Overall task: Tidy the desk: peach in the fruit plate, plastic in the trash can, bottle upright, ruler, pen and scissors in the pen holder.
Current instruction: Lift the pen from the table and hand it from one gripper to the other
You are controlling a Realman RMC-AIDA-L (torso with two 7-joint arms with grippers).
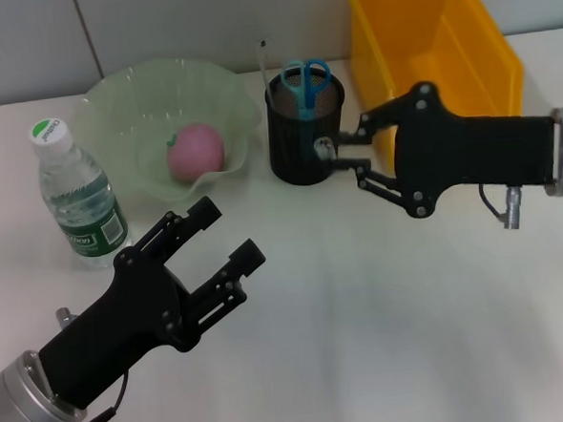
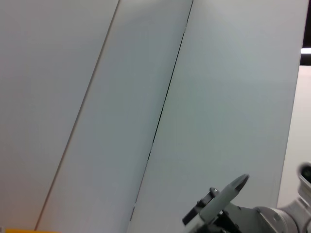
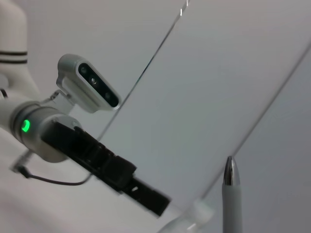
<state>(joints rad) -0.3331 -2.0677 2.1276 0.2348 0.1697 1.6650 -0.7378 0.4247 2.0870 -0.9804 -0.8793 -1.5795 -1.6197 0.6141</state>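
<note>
On the white tabletop (image 1: 385, 339), the yellow trash can (image 1: 424, 40) stands far right. The right end effector (image 1: 328, 151) sits beside the pen holder (image 1: 301, 143), clamped on the pen (image 3: 231, 194) (slim, light, slick, so best held mid-barrel). The left end effector (image 1: 230, 235) hovers near left, fingers apart.

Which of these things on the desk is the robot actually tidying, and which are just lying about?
Part of the job: peach in the fruit plate; bottle upright; scissors in the pen holder; trash can; pen by the right gripper; open left gripper.

Just lying about: nothing visible.
</note>
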